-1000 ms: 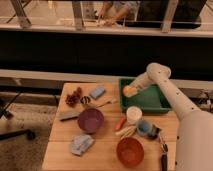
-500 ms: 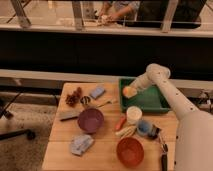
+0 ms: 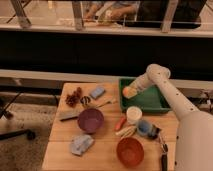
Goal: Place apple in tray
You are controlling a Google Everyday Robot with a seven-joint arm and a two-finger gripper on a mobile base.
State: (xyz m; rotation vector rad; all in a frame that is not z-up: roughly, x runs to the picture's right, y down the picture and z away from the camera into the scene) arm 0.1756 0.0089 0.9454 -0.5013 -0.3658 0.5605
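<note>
The apple (image 3: 129, 92) is a small yellow-orange fruit at the left end of the green tray (image 3: 150, 102), which stands at the table's back right. My gripper (image 3: 133, 90) is at the end of the white arm, right at the apple and over the tray's left part. The gripper's body hides part of the apple. I cannot tell whether the apple rests on the tray floor or hangs just above it.
On the wooden table: a purple bowl (image 3: 90, 120), an orange bowl (image 3: 130, 151), a white cup (image 3: 133, 114), a slim orange-red item (image 3: 120, 123), a blue object (image 3: 146, 128), a blue sponge (image 3: 97, 92), a crumpled blue cloth (image 3: 81, 144), a dark reddish cluster (image 3: 74, 97).
</note>
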